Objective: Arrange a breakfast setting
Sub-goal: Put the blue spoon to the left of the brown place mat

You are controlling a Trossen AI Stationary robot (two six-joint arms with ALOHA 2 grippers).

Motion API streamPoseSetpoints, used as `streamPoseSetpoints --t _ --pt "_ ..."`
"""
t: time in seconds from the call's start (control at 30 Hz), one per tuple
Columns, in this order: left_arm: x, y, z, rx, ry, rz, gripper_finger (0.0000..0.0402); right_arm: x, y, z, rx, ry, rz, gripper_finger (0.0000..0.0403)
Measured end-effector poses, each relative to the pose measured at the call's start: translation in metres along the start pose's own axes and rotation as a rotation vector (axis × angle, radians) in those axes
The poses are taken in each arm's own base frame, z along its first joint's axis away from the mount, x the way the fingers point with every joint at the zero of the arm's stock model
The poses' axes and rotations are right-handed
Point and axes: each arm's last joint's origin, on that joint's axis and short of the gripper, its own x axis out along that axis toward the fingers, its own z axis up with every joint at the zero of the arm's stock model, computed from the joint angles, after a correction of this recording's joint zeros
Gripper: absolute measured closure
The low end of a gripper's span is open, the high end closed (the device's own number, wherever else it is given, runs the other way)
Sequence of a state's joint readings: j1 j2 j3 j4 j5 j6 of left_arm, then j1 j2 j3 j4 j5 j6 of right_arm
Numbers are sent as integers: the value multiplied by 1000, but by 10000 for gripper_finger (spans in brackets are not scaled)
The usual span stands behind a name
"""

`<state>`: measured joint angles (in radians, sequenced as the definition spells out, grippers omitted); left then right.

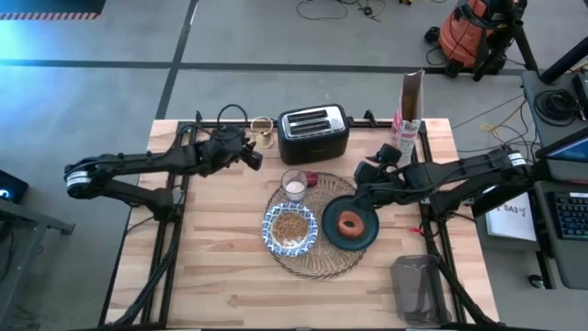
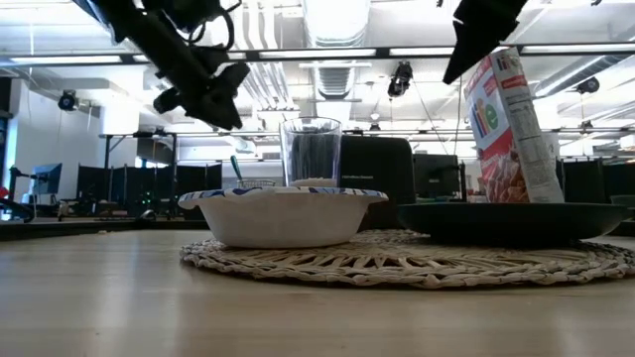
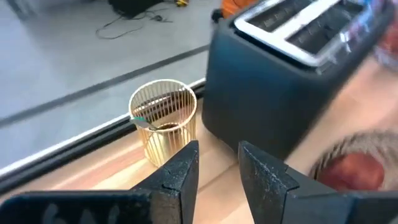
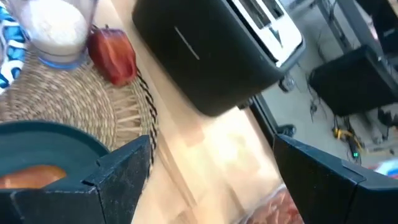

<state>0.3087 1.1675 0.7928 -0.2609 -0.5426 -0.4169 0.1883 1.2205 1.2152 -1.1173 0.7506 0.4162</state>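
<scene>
High view shows the setting nearly complete: bowl (image 1: 290,228), glass (image 1: 294,185) and plate (image 1: 350,223) with pastry (image 1: 350,223) sit on the placemat (image 1: 318,262). Left gripper (image 1: 254,154), fingers almost together and empty, hovers just beside the gold holder (image 1: 262,131), which I judge its next target. Right gripper (image 1: 369,172), spread wide, moves near the plate.

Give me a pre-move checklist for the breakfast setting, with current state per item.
1. Bowl on the placemat, filled: ok.
2. Pastry sits on the plate: ok.
3. Glass upright on the placemat's far edge, white contents: ok.
4. Left end effector raised near the gold cutlery holder, empty, fingers nearly closed: ok.
5. Right end effector open and empty above the plate's far side: ok.
6. Cutlery laid at the setting: not ok, none visible on the placemat.
</scene>
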Motion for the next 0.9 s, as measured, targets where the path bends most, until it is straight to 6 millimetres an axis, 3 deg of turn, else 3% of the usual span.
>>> streamPoseSetpoints --t 0.2,0.37,0.63,0.9 --pt "17 11 -3 -151 22 33 306 1 -8 -7 6 72 -37 76" --pt "30 28 5 -243 62 -3 306 0 -19 -17 27 173 -46 76" --pt "39 60 26 -344 101 -79 306 -9 -28 -24 40 200 33 76" --pt "50 94 37 -436 254 -123 306 -13 -33 -28 25 220 52 76"
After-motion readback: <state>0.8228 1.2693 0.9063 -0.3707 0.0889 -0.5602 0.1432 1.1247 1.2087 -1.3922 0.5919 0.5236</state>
